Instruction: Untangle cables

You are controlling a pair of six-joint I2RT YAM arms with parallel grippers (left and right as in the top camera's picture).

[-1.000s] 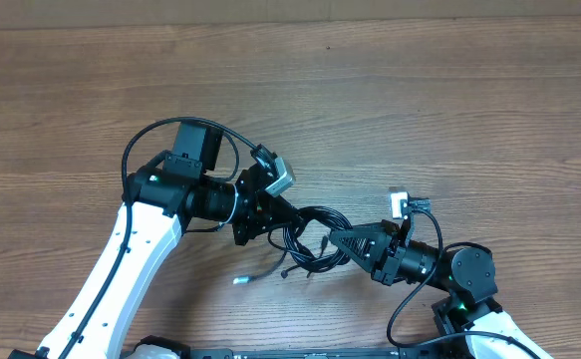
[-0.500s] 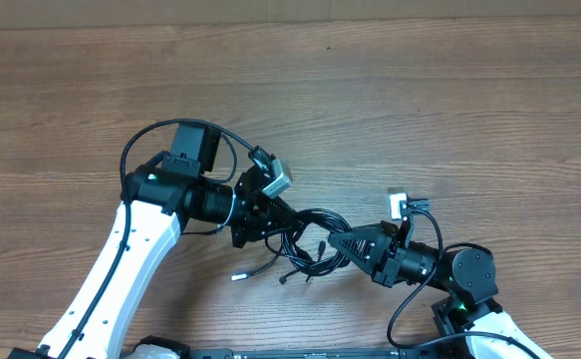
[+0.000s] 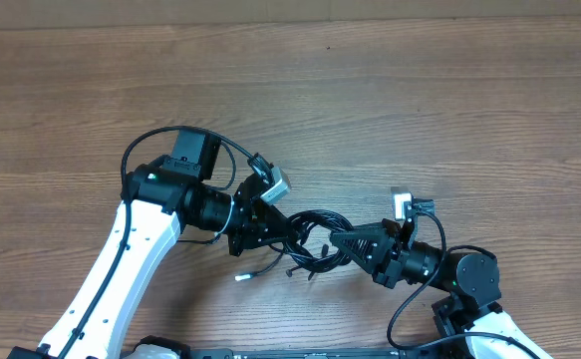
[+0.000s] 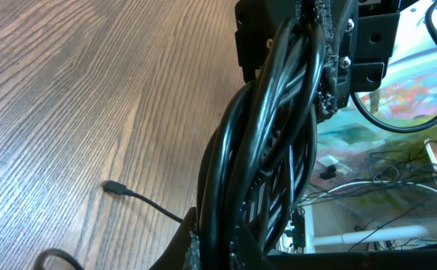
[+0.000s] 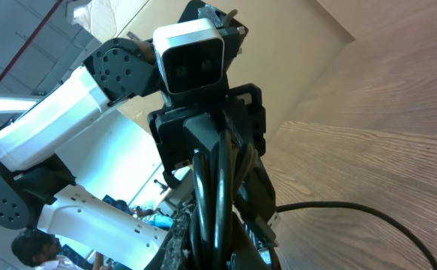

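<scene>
Right, both arms meet over the near-middle of the brown wood-grain table [image 3: 449,100], and strung between them is the tangled bundle of thin black cables [image 3: 308,237]. The left gripper [image 3: 282,231] comes in from the left and has its fingers [image 4: 190,247] clamped on one end of that bundle. In its wrist view the cords run up from between the pads as one thick twisted rope. The right gripper [image 3: 336,243] points straight back at it from the right, its fingers [image 5: 175,238] pinched on the other end. In that wrist view the cords rise from its pads straight to the opposite gripper. So that's two firm holds, jaws closed on the cords at both ends, grippers near one another, nose to nose.

Between them the bundle hangs in loops, lifted clear of the wood, or so the left wrist view has it. Below the left gripper, a loose black strand with a silver plug tip [image 3: 258,272] trails out of the knot toward the left, its end hanging above the table. The white-faced camera block [image 5: 192,56] on the left wrist stares right down the cords.
</scene>
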